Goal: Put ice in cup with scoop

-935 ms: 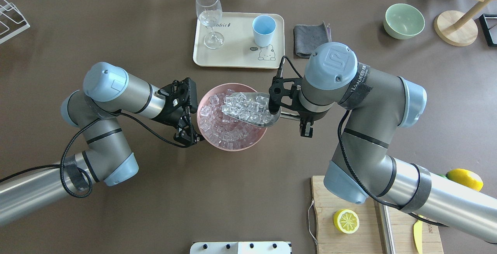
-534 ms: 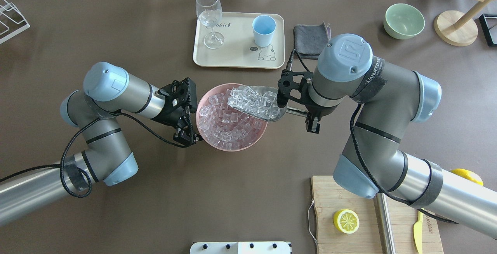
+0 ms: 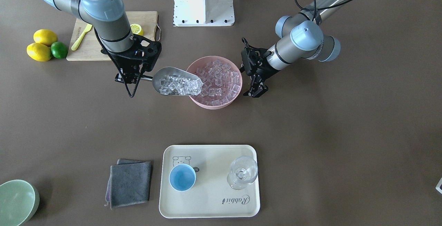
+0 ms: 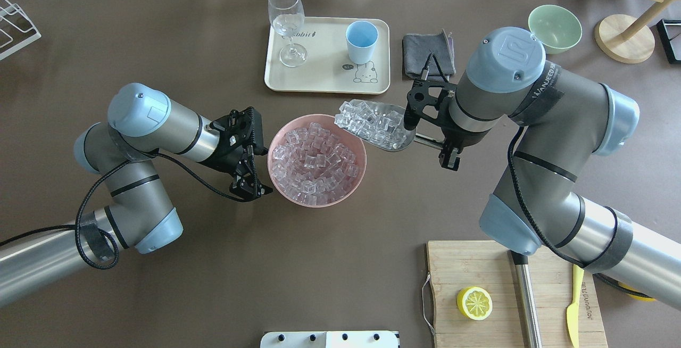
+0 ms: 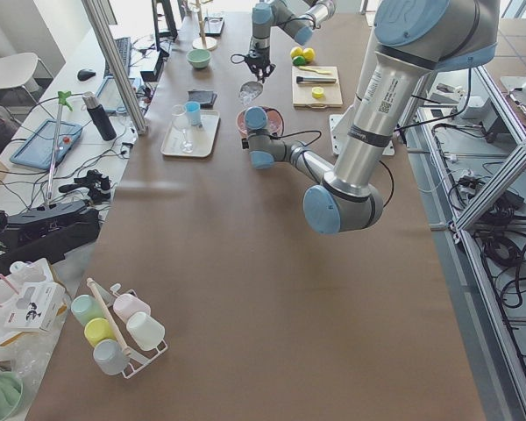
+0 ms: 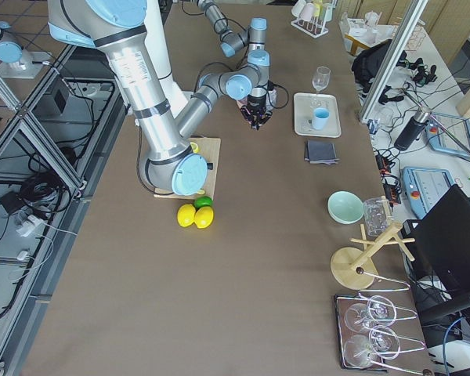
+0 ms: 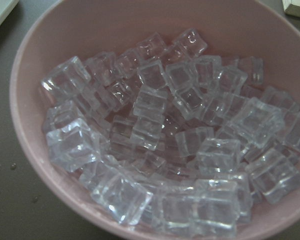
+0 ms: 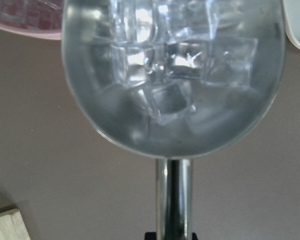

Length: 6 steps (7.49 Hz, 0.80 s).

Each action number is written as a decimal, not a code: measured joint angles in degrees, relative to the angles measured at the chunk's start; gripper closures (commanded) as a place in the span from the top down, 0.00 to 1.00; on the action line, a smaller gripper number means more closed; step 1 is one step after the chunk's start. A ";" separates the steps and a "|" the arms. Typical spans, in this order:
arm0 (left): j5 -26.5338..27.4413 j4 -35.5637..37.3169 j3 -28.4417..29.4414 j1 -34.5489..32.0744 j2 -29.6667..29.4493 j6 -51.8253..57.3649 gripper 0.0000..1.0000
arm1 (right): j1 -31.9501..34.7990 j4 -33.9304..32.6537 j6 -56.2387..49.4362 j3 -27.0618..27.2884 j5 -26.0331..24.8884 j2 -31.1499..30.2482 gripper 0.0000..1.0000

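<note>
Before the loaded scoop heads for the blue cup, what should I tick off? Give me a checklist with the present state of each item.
1. Grip on the shiny silver metal scoop: ok, the right gripper has its jaws shut on the handle.
2. Load: ok, clear ice cubes fill the trough, though they are heaped toward the front lip, so a spill is possible.
3. Target ready: ok, the light-blue plastic cup stands upright and empty on the cream tray.
4. Neighbour clearance: ok, the clear stemmed wine glass stands apart from the cup.
5. Path: ok, the left gripper sits at the pink bowl, on the side away from the cup.
</note>
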 measured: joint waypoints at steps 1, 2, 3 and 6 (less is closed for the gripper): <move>-1.46 1.03 -0.25 -0.66 0.27 0.08 0.99 | 1.29 -0.14 1.17 0.39 0.92 -0.81 0.00; -3.15 2.56 -0.59 -1.55 0.52 0.18 0.99 | 2.64 -0.25 2.43 0.62 1.94 -1.53 0.00; -4.62 5.99 -1.90 -2.24 0.64 0.90 0.99 | 3.83 -0.49 4.02 0.62 2.72 -2.13 0.00; -5.04 23.69 -9.23 -4.32 0.71 11.61 0.99 | 7.85 -4.94 8.93 0.66 5.24 -2.38 0.00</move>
